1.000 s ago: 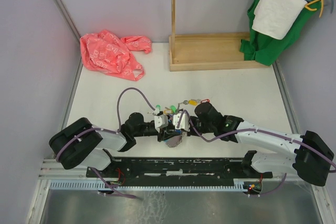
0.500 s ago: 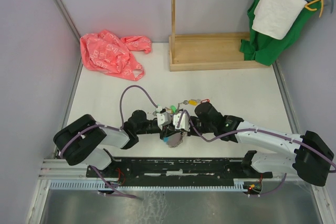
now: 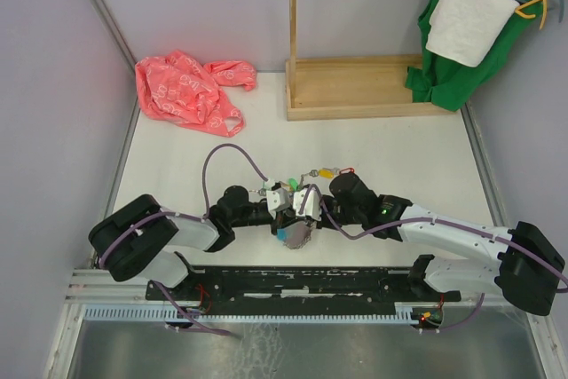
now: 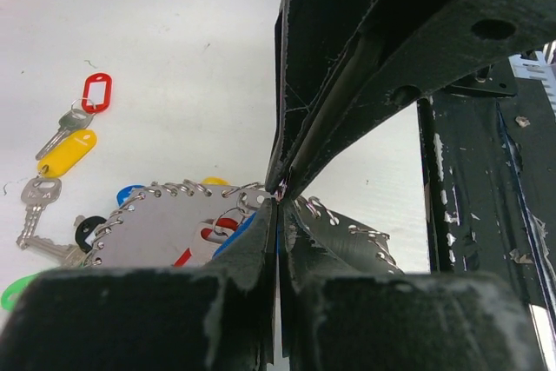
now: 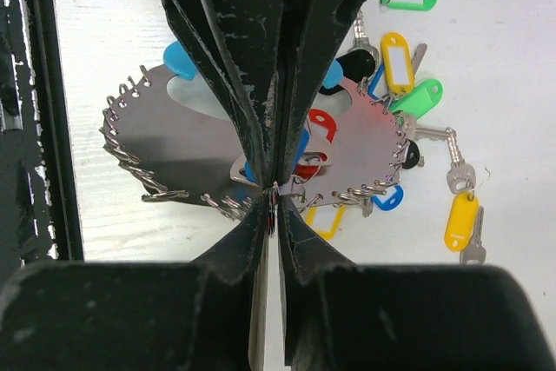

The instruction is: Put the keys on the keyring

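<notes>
Sliding in since a second ago, the left gripper (image 3: 280, 199) has come closer to the right gripper (image 3: 303, 203) and squeezed shut. Now both are pinched narrow on the wire of the keyring (image 4: 174, 190), which is held up at their tips above the counter (image 3: 399, 148). I think two holds are used so the ring cannot slip and can be pulled open a little. Some tagged keys seem to hang on it already. Loose keys (image 4: 68, 149) with red and yellow tags lie just past the grippers, apart from the ring, not yet on.
</notes>
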